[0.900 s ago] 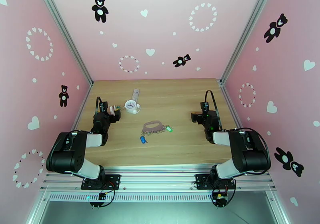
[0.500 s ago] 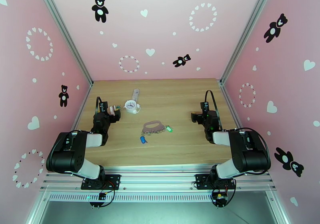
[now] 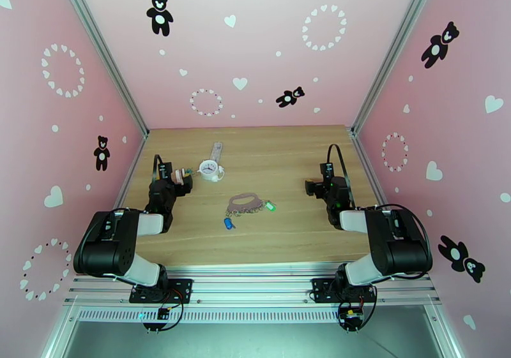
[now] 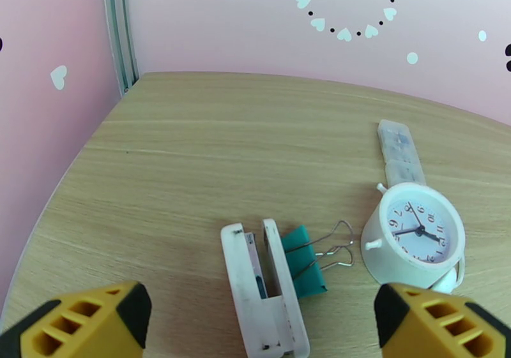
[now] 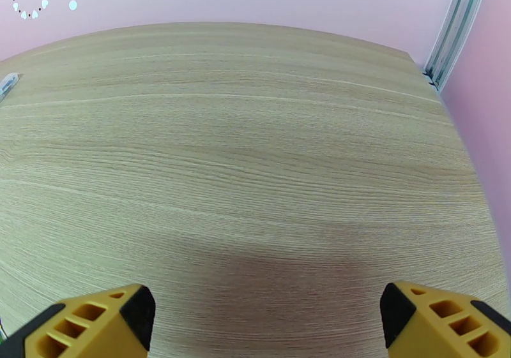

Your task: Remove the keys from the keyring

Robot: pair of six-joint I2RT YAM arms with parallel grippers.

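The keyring (image 3: 245, 200), a thin dark oval loop with small silvery links along its near side, lies flat on the wooden table (image 3: 281, 155) between the two arms. A green-headed key (image 3: 270, 206) sits at its right end and a blue-headed key (image 3: 227, 223) lies just in front of it. My left gripper (image 3: 181, 177) rests at the table's left, well apart from the ring, its yellow fingertips (image 4: 83, 324) spread wide with nothing between them. On the right, my right gripper (image 3: 317, 186) is open too, fingertips (image 5: 89, 321) wide over bare wood.
A white stapler (image 4: 262, 289), a teal binder clip (image 4: 306, 260) and a round white alarm clock (image 4: 415, 235) sit just ahead of my left gripper. A clear plastic strip (image 4: 400, 152) lies behind the clock. Pink walls close in the back and both sides.
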